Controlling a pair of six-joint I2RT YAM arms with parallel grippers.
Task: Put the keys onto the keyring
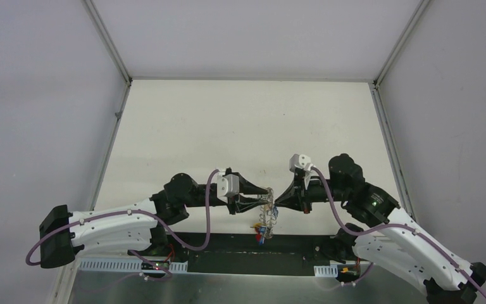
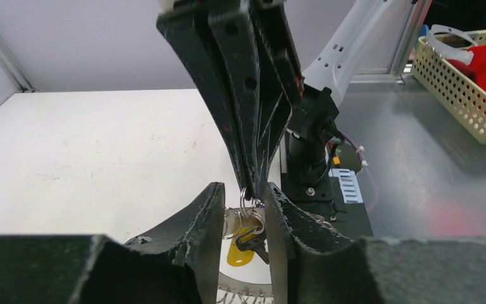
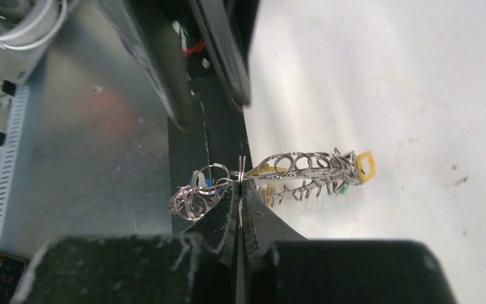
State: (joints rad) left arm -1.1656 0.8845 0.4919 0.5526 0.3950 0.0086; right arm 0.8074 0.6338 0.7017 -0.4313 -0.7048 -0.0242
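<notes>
Right gripper (image 3: 239, 190) fingers fill the foreground of the right wrist view. They are pressed together and pinch one small split ring (image 3: 240, 166) of the keyring (image 3: 304, 166) at their very tips.

1. From the right gripper's tips, the keyring runs two ways, with its long axis crosswise to the fingers. Toward the white table (image 3: 417, 76), a row of linked rings ends at a yellow tag (image 3: 365, 166). Toward the metal base plate (image 3: 82, 158), a loose bunch of rings (image 3: 193, 199) sags beside the tips.
2. Left gripper (image 2: 243, 189) meets the right gripper tip to tip. Its fingers (image 2: 210, 218) are spread. The pinched ring and a yellow-tagged key (image 2: 240, 250) lie in the gap between them, and no contact can be confirmed.
3. In the overhead view, further keys (image 1: 262, 233) trail from the right gripper toward the arm bases.

Judgement: the left gripper is the free claw and already straddles the work. The next move calls for closing it on the key just below the pinch.
</notes>
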